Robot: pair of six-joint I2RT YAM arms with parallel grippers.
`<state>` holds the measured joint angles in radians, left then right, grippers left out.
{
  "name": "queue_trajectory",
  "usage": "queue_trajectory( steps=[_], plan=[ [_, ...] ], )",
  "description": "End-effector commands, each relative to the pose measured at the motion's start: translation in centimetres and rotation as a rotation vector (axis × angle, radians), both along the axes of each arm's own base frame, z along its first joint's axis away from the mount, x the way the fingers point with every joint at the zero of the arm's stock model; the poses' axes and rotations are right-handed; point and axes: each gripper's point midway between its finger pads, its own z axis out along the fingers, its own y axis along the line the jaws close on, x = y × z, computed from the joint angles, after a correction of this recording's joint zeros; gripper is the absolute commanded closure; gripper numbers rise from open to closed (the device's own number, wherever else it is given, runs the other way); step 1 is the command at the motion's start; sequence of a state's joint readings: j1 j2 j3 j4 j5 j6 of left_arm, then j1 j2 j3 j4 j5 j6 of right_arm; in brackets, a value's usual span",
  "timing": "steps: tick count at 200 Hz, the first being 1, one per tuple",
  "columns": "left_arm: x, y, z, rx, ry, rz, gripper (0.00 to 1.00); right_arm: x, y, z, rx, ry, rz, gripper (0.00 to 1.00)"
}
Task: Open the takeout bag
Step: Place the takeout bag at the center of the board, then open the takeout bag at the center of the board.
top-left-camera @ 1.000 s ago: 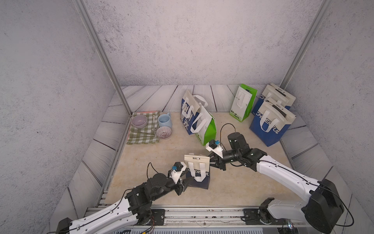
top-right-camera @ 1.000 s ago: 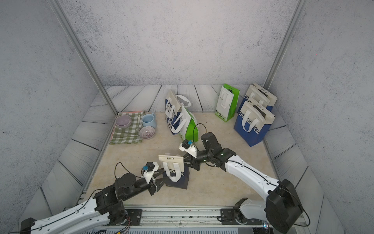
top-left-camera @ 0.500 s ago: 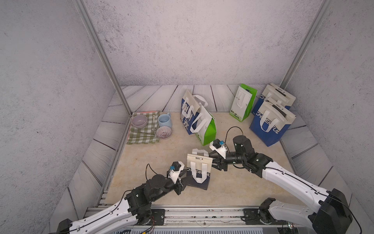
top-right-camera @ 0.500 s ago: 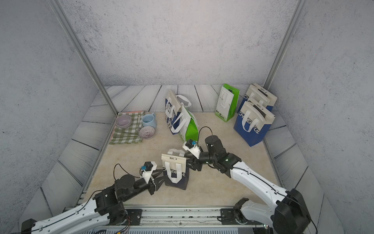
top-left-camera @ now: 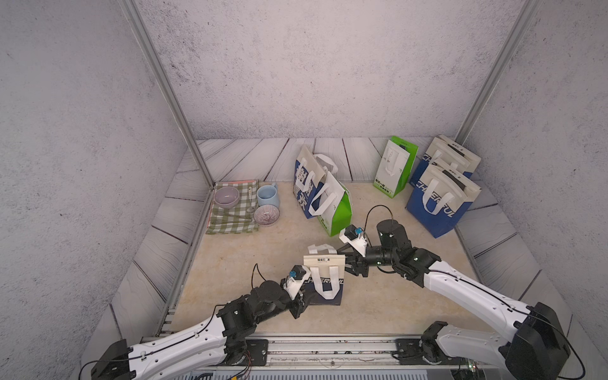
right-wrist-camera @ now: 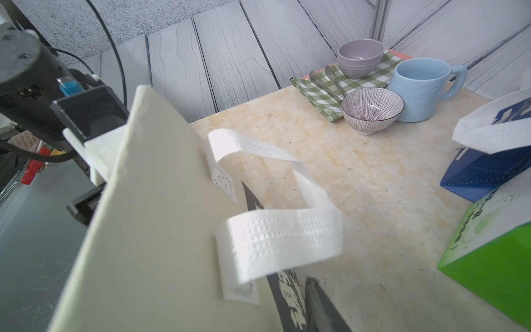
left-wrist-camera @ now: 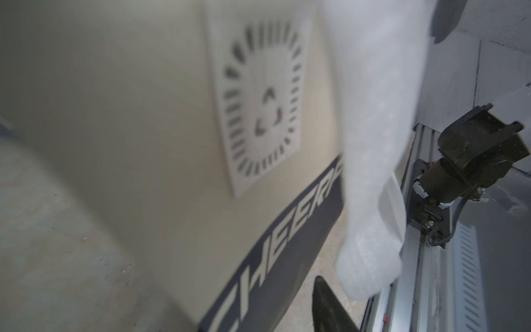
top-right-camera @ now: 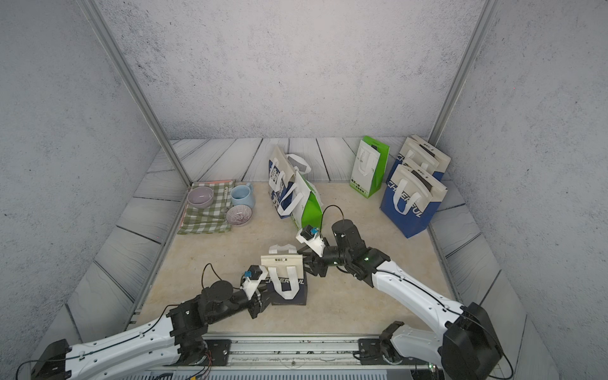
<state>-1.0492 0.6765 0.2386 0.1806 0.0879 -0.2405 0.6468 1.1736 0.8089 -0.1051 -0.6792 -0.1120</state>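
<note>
1. Spanning the near edge, a grey metal rail [top-left-camera: 329,347] carries the bases of both white-and-black arms.
2. The left tool [top-left-camera: 301,300] sits low at the left side of the takeout bag, touching its navy lower part in both top views. The left wrist view shows only one black finger [left-wrist-camera: 327,307] beside the blurred panel, so I cannot tell whether this tool is parted or pinching.
3. The small cream-and-navy paper takeout bag [top-left-camera: 324,262] stands upright on the beige stone-look bench [top-left-camera: 263,256], near and about centre, between the two tools. Its top edges look close together. One white woven handle [top-left-camera: 324,286] hangs down the near face, and a second handle loop [top-left-camera: 320,248] rises behind the far face.
4. The right tool [top-left-camera: 349,264] reaches in from the right and meets the bag's upper right edge. The right wrist view shows a single dark fingertip [right-wrist-camera: 319,304] under the far handle, so I cannot tell whether this tool grips the panel.
5. Farther back at centre, a green-and-white bag [top-left-camera: 335,207] leans against a blue-and-white bag [top-left-camera: 306,182].
6. To the left, a green checked cloth [top-left-camera: 230,218] holds a lilac bowl [top-left-camera: 226,196], with a pale blue mug [top-left-camera: 268,195] and a striped bowl [top-left-camera: 266,215] at its right edge.
7. Far right stand a tall green-and-white bag [top-left-camera: 394,167] and two blue-and-cream bags [top-left-camera: 442,200], one behind the other.
</note>
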Motion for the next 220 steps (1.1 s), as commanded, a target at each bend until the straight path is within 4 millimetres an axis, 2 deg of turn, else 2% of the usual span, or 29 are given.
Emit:
queue_trajectory(
  steps=[1,33,45,66,84,96,121,138,155,173,187,204,220],
  plan=[
    [-1.3,-1.3,1.5,-0.086,-0.017,-0.101,0.64,1.7,0.3,1.0,0.01,-0.038,-0.051,0.5],
    [-1.1,-1.1,1.5,-0.096,-0.022,-0.087,0.73,3.6,0.3,2.1,0.027,-0.004,-0.128,0.47],
    [-0.9,-0.9,1.7,-0.103,-0.028,-0.072,0.81,4.3,-0.2,3.3,0.078,0.077,-0.191,0.45],
    [-0.6,-0.6,2.0,-0.118,-0.041,-0.045,0.92,3.6,-1.1,4.7,0.132,0.127,-0.219,0.42],
    [-0.5,-0.5,1.9,-0.13,-0.049,-0.035,0.95,3.2,-2.6,4.6,0.12,0.168,-0.305,0.39],
    [-0.3,-0.4,1.9,-0.137,-0.052,-0.024,1.0,2.6,-3.6,4.5,0.106,0.176,-0.344,0.39],
    [0.1,-0.4,2.1,-0.149,-0.056,-0.002,1.0,2.4,-5.9,5.0,0.12,0.204,-0.482,0.37],
    [0.3,-0.5,2.4,-0.161,-0.059,0.008,1.0,1.8,-7.1,6.6,0.193,0.247,-0.553,0.38],
    [0.6,-0.6,2.8,-0.177,-0.064,0.018,1.0,1.3,-7.8,8.8,0.37,0.427,-0.646,0.4],
    [1.0,-0.7,3.0,-0.185,-0.075,0.034,1.0,0.5,-7.3,10.9,0.606,0.645,-0.623,0.39],
    [1.3,-0.8,3.2,-0.188,-0.084,0.047,1.0,0.1,-6.8,12.3,0.751,0.747,-0.576,0.39],
    [1.8,-1.2,3.4,-0.19,-0.09,0.059,1.0,-0.6,-6.0,13.3,0.754,0.773,-0.554,0.4],
    [2.2,-1.7,3.4,-0.178,-0.095,0.066,1.0,-0.8,-4.9,12.7,0.696,0.824,-0.572,0.42]
  ],
)
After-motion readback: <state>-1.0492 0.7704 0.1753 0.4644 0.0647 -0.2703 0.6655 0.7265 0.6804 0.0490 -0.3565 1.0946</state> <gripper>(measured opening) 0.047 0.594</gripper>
